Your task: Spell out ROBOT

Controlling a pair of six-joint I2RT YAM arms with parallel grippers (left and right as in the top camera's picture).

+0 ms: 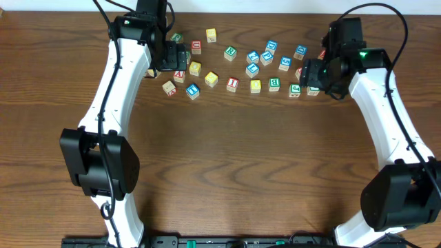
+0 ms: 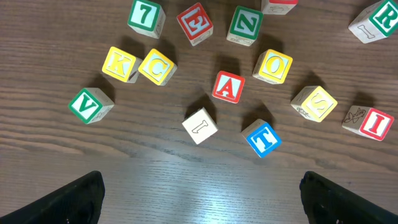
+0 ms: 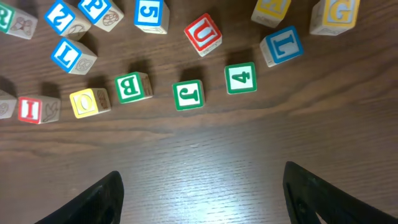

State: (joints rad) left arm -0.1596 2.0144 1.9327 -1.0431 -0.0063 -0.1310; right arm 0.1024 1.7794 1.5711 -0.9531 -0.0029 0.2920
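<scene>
Before my left gripper [image 2: 200, 186] the table [image 2: 155, 165] lies bare, then the I block [image 2: 200, 126] and T block [image 2: 262, 138] stand apart, the A block [image 2: 228, 86] behind their gap.

From my left wrist I read blocks 7 [image 2: 144, 15], E [image 2: 194, 23], Z [image 2: 244, 25], K [image 2: 118, 64], C [image 2: 157, 66], O [image 2: 273, 66], A [image 2: 228, 87], V [image 2: 88, 106], T [image 2: 262, 138], S [image 2: 315, 102], R [image 2: 376, 22]; from my right, 5 [image 3: 151, 12], U [image 3: 203, 34], L [image 3: 282, 46], 4 [image 3: 240, 78], J [image 3: 188, 95], B [image 3: 132, 87], perhaps G [image 3: 339, 14].

Both arms [image 1: 114, 76] have white links, black joints [image 1: 100, 162], black cables [image 1: 382, 9], green lights [image 1: 363, 54].
</scene>
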